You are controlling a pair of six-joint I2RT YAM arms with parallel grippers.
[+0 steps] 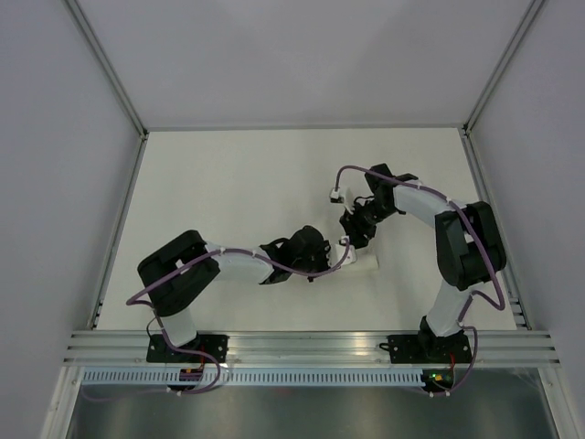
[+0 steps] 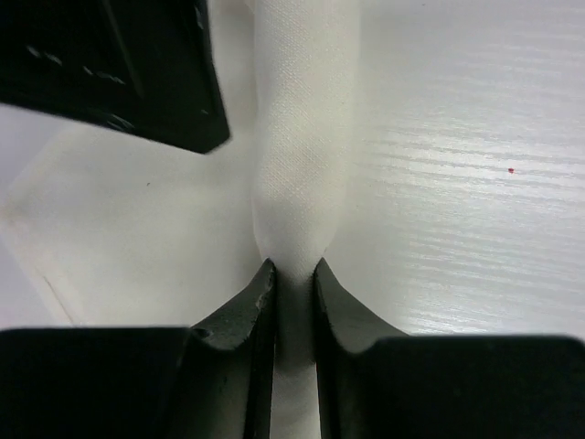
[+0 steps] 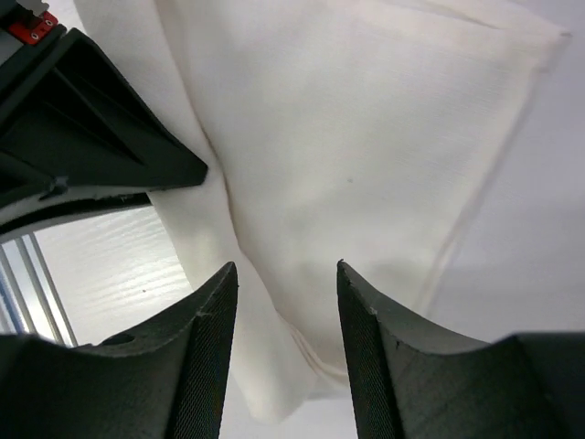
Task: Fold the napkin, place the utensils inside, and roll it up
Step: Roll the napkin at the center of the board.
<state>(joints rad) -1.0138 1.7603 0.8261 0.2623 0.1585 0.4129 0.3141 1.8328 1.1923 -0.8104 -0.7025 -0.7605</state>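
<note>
- From above, two arms (image 1: 228, 267) reach in from the near edge of the white desk (image 1: 228, 183) and meet just right of its middle. The left tool (image 1: 311, 249) and the right tool (image 1: 356, 233) sit close together, near touching.
- In this same view one napkin (image 1: 364, 265) shows only as a small white strip on the desk, poking out just beside and under the two tools. The rest of it is hidden by them. I cannot judge either tool's state from up here.
- On the left wrist view, the left tool (image 2: 292, 274) has its two fingers (image 2: 251, 311) drawn in tight on a bunched, narrow ridge of the napkin (image 2: 302, 137). The cloth is pinched between the tips and runs straight up the frame. More of the cloth lies flat to the left, bare desk (image 2: 457, 183) to the right. One black part of the other tool hangs at the top left.
- On the right wrist view, the right tool (image 3: 284, 265) has its two fingers (image 3: 206, 357) standing well apart, clamped on nothing. The napkin (image 3: 366, 137) lies spread on the desk below them, a folded edge running down between the tips. The left tool's black body fills the top left corner.
</note>
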